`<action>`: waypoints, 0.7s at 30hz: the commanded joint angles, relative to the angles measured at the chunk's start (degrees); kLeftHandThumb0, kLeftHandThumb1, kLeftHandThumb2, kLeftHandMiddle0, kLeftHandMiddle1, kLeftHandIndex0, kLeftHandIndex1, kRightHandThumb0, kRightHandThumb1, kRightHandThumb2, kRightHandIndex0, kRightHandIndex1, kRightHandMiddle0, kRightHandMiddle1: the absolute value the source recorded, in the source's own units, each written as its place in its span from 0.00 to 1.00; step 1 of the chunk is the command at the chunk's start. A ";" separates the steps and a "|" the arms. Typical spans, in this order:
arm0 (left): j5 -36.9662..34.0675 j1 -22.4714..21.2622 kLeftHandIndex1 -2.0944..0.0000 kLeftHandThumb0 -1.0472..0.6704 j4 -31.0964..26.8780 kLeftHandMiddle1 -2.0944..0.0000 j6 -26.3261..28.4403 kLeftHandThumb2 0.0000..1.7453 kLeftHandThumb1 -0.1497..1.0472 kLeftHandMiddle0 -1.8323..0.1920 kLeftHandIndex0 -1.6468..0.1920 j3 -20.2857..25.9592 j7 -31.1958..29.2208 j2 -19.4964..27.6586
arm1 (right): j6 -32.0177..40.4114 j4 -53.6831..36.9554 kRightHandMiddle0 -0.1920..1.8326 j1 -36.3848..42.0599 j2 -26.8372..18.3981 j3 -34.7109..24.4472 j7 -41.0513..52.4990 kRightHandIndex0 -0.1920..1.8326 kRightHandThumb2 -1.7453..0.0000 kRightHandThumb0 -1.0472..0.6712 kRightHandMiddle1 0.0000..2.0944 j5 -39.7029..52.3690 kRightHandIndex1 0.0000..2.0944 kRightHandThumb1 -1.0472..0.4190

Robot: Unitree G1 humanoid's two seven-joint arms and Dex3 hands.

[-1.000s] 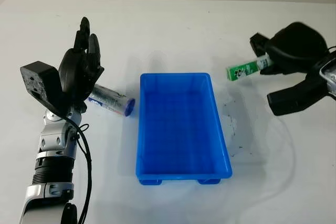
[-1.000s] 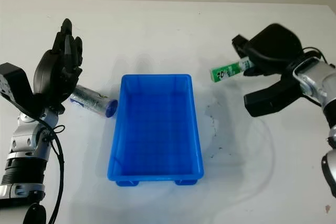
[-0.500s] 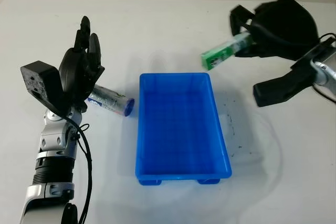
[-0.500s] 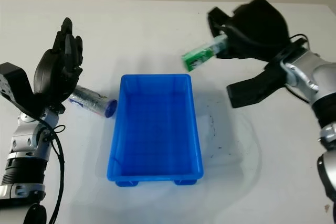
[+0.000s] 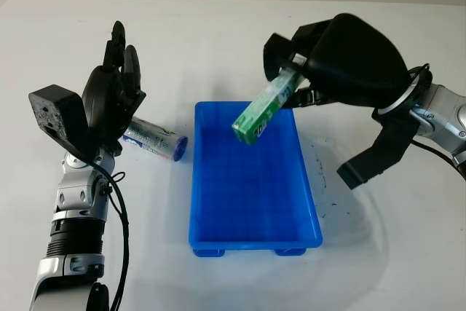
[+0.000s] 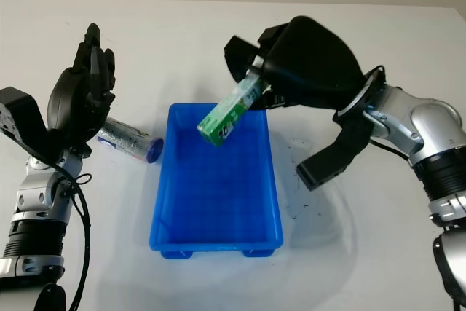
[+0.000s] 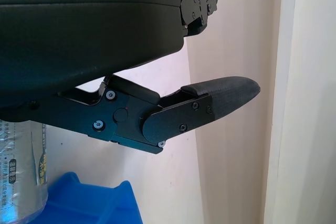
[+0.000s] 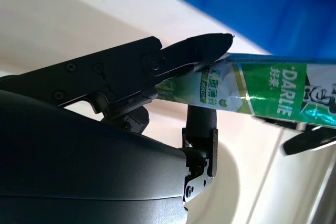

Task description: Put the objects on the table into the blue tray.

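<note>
**Green box held above the far end of the blue tray**

The right hand's fingers (image 8: 173,59) are closed around one end of a green toothpaste box (image 5: 265,109), the word DARLIE legible on its side in the right wrist view. The box tilts downward, its free end lower and pointing toward 7 o'clock from the hand, and it hangs in the air over the far part of the blue tray (image 5: 200,180), touching neither the tray's floor nor its walls. The right hand (image 5: 291,78) itself sits at about 1 o'clock from the tray's middle, its black shell above the tray's far right corner, with the silver forearm running off toward 4 o'clock.

The blue tray lies in the middle of the white table (image 5: 218,34), long side running away from the robot, and nothing lies inside it.

At 9 o'clock from the tray the left hand (image 5: 113,100) is raised with its fingers (image 5: 120,52) extended and pointing toward 12 o'clock; it is open and holds nothing. Just beside and partly behind it, a cylindrical tube with a silvery printed wrapper and a blue cap (image 5: 155,142) lies on its side on the table, cap end toward the tray and close to the tray's left wall but apart from it. The left wrist view shows the tube's wrapper and a corner of the tray near each other.
</note>
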 commanded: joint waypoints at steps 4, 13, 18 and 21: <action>-0.28 0.82 1.00 0.18 -0.79 1.00 -0.54 0.40 1.00 1.00 1.00 0.23 -0.05 -0.09 | -3.07 -1.38 0.25 0.66 -1.26 -1.09 4.77 0.32 0.89 0.25 1.00 0.69 1.00 0.00; -0.03 0.62 1.00 0.18 -0.51 1.00 -0.42 0.40 1.00 1.00 1.00 0.05 0.09 -0.11 | -0.61 -6.89 0.00 2.13 -2.58 -4.30 24.14 0.01 0.96 0.21 0.04 5.77 0.01 0.00; -0.09 0.54 1.00 0.18 -0.33 1.00 -0.50 0.40 1.00 1.00 1.00 0.05 0.00 -0.23 | 0.69 -7.21 0.00 3.67 -1.07 -6.86 20.49 0.00 0.88 0.25 0.00 4.25 0.00 0.00; 0.11 0.51 1.00 0.18 -0.26 1.00 -0.53 0.40 1.00 1.00 1.00 -0.02 0.17 -0.30 | 0.67 -5.96 0.00 4.07 -0.30 -7.82 16.28 0.00 0.82 0.25 0.00 3.23 0.00 0.00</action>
